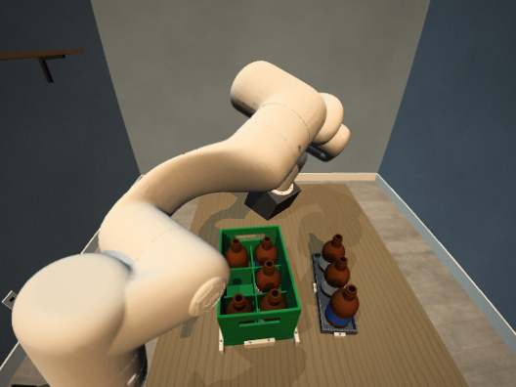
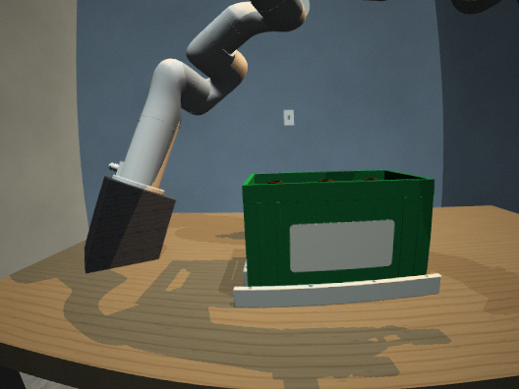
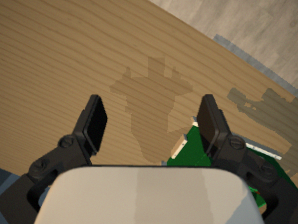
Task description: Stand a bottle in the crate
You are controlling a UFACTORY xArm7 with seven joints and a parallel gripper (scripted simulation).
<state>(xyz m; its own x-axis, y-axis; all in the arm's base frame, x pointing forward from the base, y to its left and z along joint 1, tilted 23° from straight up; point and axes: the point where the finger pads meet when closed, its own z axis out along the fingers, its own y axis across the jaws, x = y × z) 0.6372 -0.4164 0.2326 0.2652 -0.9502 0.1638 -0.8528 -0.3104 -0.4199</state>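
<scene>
Fingers spread wide, nothing held, above the counter [image 3: 60, 55]. Three bottles [image 1: 342, 304] stand on the tray [image 1: 324, 327]; the crate [image 1: 259, 322] shows one vacant cell. A bottle should be gripped squarely, then lowered vertically.

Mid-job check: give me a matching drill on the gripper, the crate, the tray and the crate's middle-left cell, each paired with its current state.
Things:
1. black two-finger gripper
2. green plastic crate
3. flat grey tray
4. middle-left crate cell

States:
A. carries three brown bottles in a row
B. has no bottle
C. open, holding nothing
D. holds five brown bottles

Pairs: 1-C, 2-D, 3-A, 4-B
</scene>
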